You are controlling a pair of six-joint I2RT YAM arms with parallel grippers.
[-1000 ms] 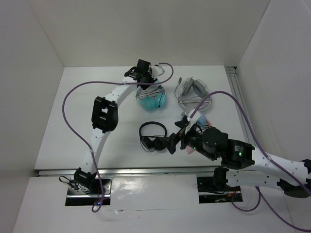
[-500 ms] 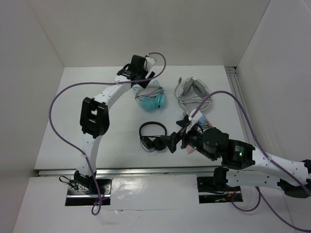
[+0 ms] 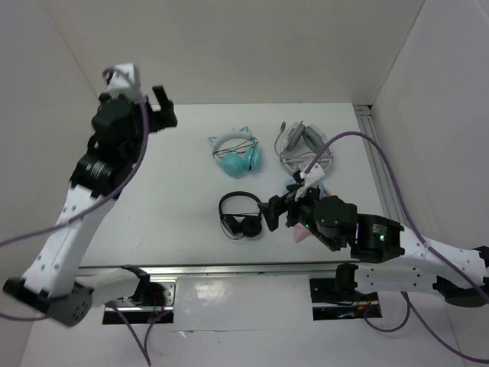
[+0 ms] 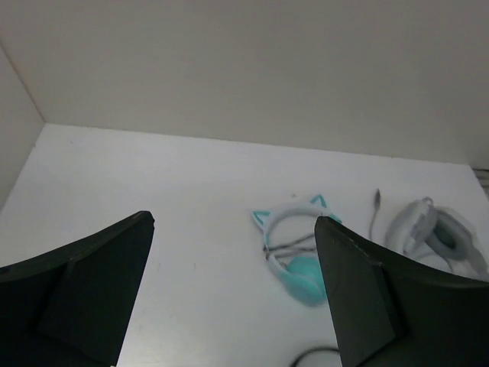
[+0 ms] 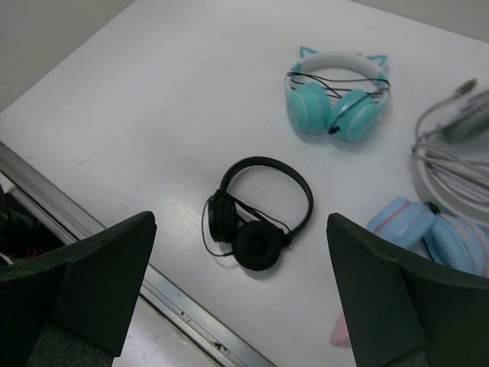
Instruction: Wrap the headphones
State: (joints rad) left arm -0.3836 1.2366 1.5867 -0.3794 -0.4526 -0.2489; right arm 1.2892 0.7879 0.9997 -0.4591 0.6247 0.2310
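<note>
Top external: left gripper (image 3: 163, 108) has released and lifted away, jaws wide; headphones (image 3: 237, 153) lie just beyond the black pair (image 3: 241, 215), cable looped across them, so the wrap looks done; right gripper (image 3: 270, 216) is wide and empty
</note>
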